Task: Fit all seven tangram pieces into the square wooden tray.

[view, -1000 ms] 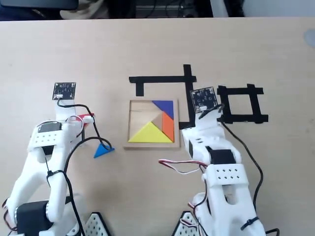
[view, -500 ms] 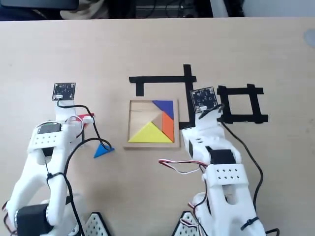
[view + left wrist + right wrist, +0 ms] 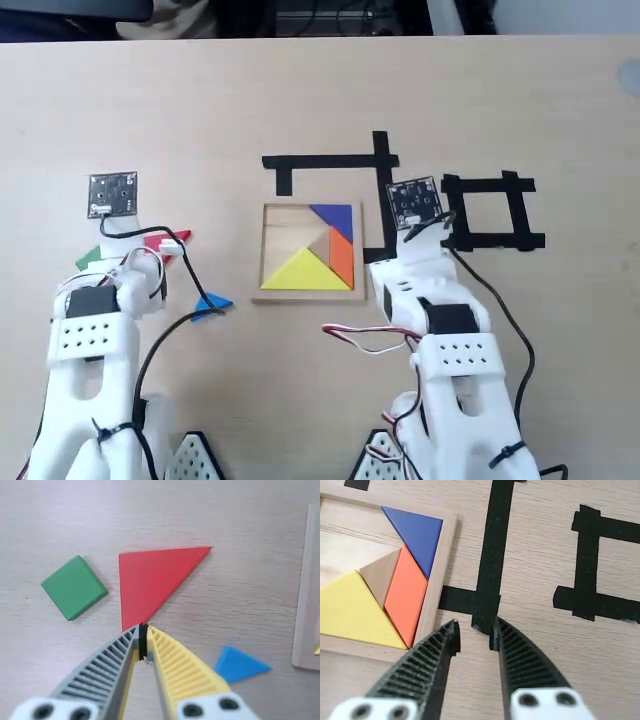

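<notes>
The square wooden tray (image 3: 272,252) holds a blue triangle (image 3: 415,529), a tan triangle (image 3: 380,575), an orange parallelogram (image 3: 407,595) and a yellow triangle (image 3: 352,612); its upper left part is bare wood. Left of the tray, a red triangle (image 3: 152,580), a green square (image 3: 74,586) and a small blue triangle (image 3: 241,664) lie on the table. My left gripper (image 3: 142,641) is shut with nothing in it, its tips at the red triangle's corner. My right gripper (image 3: 474,631) stands open over black tape just off the tray's right edge.
Black tape lines (image 3: 330,162) run behind the tray, and a taped square (image 3: 490,212) lies to its right. The left arm (image 3: 95,330) covers part of the red triangle (image 3: 160,243) and green square (image 3: 90,260). Bare table stretches behind.
The left arm has shifted left and drawn back, and the green square now shows beside it. The right arm and the tray's pieces have not moved.
</notes>
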`<state>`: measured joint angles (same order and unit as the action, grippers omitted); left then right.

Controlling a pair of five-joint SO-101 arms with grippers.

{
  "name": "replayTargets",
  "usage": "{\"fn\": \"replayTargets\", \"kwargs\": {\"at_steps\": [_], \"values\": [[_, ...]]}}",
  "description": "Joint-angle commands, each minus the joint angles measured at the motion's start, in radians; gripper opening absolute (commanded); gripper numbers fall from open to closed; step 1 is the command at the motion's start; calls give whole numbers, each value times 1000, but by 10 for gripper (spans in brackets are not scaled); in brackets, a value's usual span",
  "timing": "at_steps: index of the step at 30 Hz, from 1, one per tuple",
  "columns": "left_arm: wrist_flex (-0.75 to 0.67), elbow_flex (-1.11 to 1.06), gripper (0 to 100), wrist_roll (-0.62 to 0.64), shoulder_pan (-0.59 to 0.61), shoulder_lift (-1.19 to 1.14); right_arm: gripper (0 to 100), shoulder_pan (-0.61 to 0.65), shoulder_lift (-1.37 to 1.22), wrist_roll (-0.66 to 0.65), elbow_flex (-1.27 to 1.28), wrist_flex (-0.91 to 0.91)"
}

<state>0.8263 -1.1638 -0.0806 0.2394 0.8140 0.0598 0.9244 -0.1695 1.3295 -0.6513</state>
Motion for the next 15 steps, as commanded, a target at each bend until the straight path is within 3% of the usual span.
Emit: {"fn": "replayTargets", "kwargs": {"at_steps": [1, 15], "values": [[5, 5, 33, 11, -10, 25, 120, 11, 19, 9, -22, 14], [5, 5, 33, 9, -16, 25, 120, 11, 19, 11, -22, 14]]}}
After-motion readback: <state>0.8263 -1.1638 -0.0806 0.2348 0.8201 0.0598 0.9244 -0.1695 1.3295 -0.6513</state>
